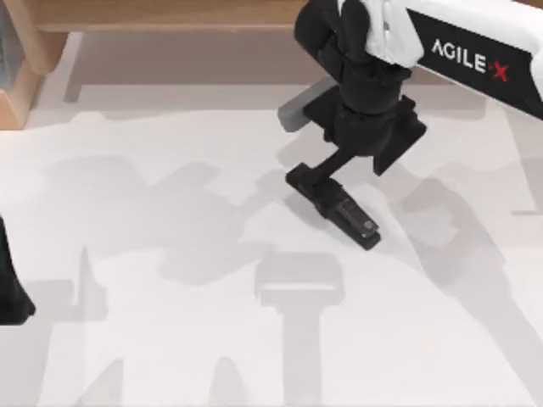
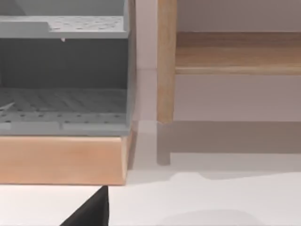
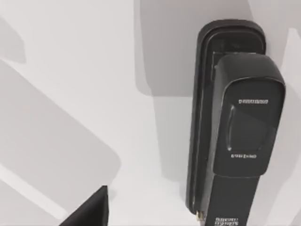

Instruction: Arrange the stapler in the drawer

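The stapler (image 1: 336, 206) is small, black and elongated, and lies flat on the white table right of centre, angled from upper left to lower right. My right gripper (image 1: 329, 172) hangs directly over its upper-left end, pointing down at it. In the right wrist view the stapler (image 3: 233, 127) lies close below, with one dark fingertip (image 3: 89, 211) off to its side and apart from it. The drawer (image 2: 63, 106) is a grey perforated tray in a wooden-framed unit (image 1: 19, 72) at the table's far left corner. My left arm (image 1: 10, 288) stays parked at the left edge.
A wooden shelf (image 1: 170, 15) on a wooden post (image 2: 165, 61) runs along the back of the table. The grey piece beside the right arm's wrist is part of the arm. Arm shadows fall across the white tabletop (image 1: 170, 339).
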`<control>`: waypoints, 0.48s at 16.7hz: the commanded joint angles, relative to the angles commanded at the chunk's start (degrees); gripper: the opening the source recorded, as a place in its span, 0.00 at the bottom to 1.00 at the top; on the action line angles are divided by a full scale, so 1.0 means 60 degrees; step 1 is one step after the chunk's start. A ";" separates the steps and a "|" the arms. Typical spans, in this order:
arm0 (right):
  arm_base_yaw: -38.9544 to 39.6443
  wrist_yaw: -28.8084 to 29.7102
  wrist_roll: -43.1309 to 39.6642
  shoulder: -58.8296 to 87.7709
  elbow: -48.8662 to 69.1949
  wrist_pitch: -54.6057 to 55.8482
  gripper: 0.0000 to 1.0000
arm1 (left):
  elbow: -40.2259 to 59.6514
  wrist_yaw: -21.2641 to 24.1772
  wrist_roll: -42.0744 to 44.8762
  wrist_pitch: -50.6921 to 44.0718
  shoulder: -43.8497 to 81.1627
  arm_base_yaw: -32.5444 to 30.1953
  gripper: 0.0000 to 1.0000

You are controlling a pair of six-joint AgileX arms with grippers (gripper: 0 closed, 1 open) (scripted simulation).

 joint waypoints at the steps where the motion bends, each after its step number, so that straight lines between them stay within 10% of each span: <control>1: 0.0000 0.0000 0.0000 0.0000 0.0000 0.0000 1.00 | 0.0000 0.0000 0.0000 0.0000 0.0000 0.0000 1.00; 8: 0.0003 0.0002 0.0006 0.0185 -0.0793 0.1008 1.00 | 0.0000 0.0000 0.0000 0.0000 0.0000 0.0000 1.00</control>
